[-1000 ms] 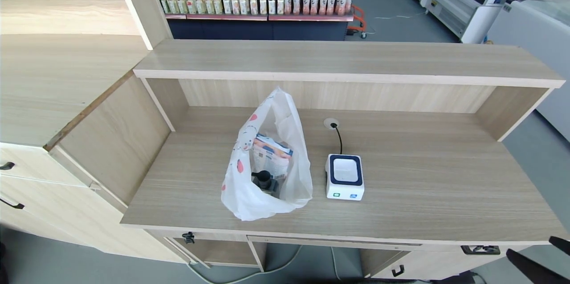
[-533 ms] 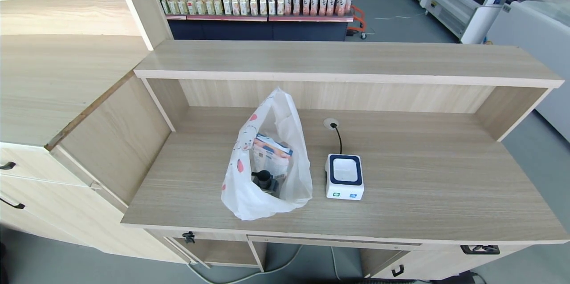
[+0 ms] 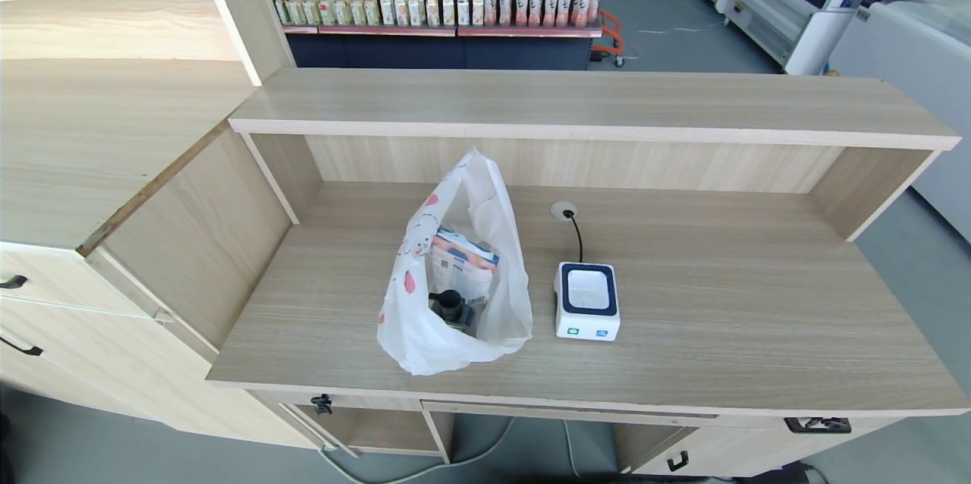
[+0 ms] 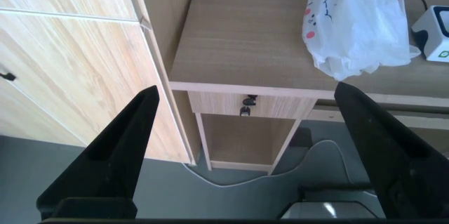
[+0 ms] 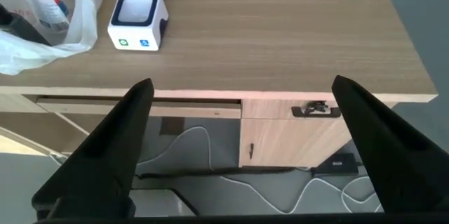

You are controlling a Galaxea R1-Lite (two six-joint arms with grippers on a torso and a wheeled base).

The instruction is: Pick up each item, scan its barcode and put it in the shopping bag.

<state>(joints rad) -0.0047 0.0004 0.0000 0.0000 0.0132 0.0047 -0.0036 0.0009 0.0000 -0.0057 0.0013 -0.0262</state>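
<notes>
The right end effector (image 5: 243, 85) was by the near right corner of the surface (image 5: 280, 34) one second ago. It has pulled back and away from that corner. Now it hangs out in front of the surface edge, with its fingers (image 5: 105, 161) wide apart

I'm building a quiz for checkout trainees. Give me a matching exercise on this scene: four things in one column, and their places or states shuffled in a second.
1 shopping bag
2 scanner
3 snack packet
4 left gripper

A inside the shopping bag
B open, holding nothing
C standing on the counter, mouth open
D on the counter, right of the shopping bag

Pairs: 1-C, 2-D, 3-A, 4-B
</notes>
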